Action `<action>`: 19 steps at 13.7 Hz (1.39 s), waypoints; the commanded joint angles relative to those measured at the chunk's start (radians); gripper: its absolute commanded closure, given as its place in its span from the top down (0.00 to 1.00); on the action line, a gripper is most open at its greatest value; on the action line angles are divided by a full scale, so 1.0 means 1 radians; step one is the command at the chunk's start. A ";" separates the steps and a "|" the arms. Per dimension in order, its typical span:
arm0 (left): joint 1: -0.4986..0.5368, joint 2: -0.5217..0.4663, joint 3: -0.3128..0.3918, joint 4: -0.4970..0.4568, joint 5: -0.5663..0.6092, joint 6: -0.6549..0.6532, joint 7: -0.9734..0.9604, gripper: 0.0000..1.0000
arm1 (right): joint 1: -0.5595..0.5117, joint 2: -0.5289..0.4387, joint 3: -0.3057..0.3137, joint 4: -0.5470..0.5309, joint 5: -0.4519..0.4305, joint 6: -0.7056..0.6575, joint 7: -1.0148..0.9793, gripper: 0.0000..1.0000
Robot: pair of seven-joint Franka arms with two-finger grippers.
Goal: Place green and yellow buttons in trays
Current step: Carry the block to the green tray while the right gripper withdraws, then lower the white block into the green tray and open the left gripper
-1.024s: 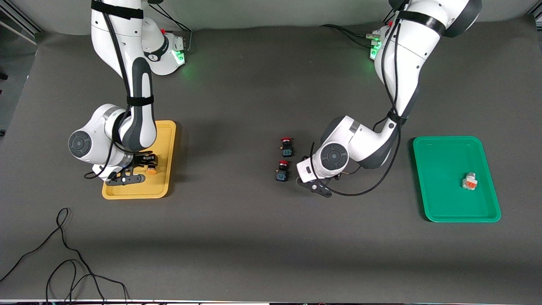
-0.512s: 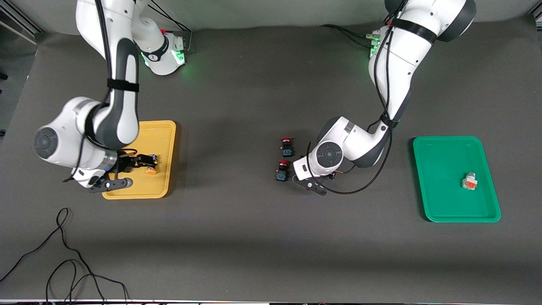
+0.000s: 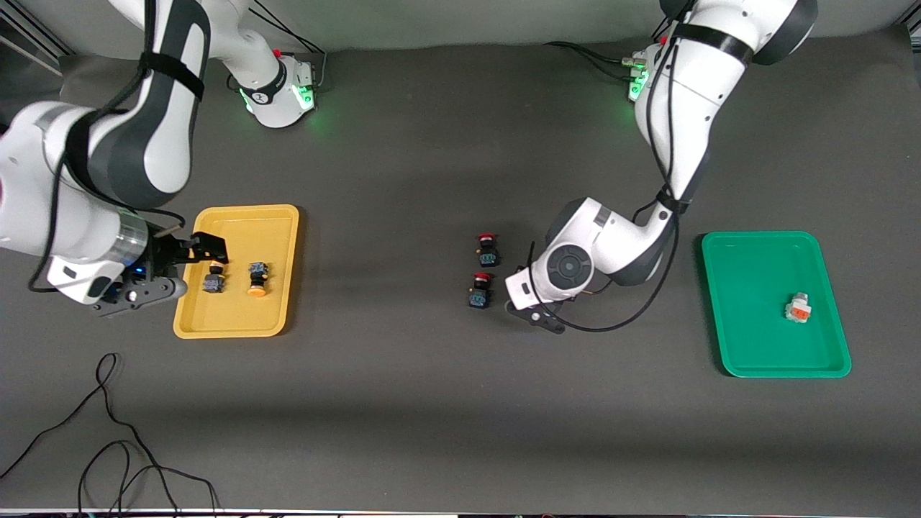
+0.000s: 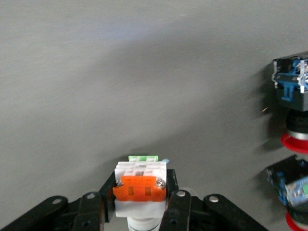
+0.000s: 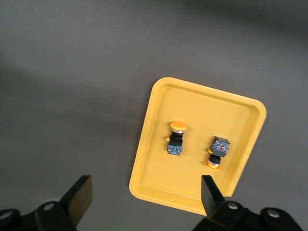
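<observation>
**Left tool grips white button; right tool released over yellow tray**

Front view: two yellow-capped buttons [image 3: 214, 278] lie in the yellow tray [image 3: 277, 216], long axes toward the front camera. A white button in tray [image 3: 798, 308] lies in the green tray [image 3: 755, 363].

Left wrist view: left tool [image 4: 141, 204] clenched on a white button [image 4: 140, 188], orange face up.

Right wrist view: right tool [image 5: 144, 198] spread wide, holding nothing, above the yellow tray.

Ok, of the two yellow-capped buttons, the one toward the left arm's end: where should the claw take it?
That button lies on its side. I'd come straight down, pinching its dark blocky body across the flat sides, not the round cap.
</observation>
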 commanded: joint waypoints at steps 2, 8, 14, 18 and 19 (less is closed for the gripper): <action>0.064 -0.200 0.008 -0.003 -0.018 -0.211 -0.098 0.00 | -0.012 -0.120 0.047 0.034 -0.113 -0.030 0.054 1.00; 0.246 -0.305 0.009 0.195 0.068 -0.598 -0.082 0.00 | -0.407 -0.480 0.623 0.016 -0.492 -0.030 0.306 1.00; 0.488 -0.298 0.011 0.141 0.111 -0.530 0.216 0.00 | -1.059 -0.590 1.260 -0.031 -0.578 -0.031 0.335 1.00; 0.579 -0.298 0.011 -0.018 0.137 -0.300 0.324 0.00 | -1.221 -0.605 1.377 -0.039 -0.580 -0.030 0.387 1.00; 0.584 -0.296 0.012 -0.065 0.145 -0.237 0.324 0.00 | -1.224 -0.610 1.377 -0.039 -0.580 -0.030 0.419 1.00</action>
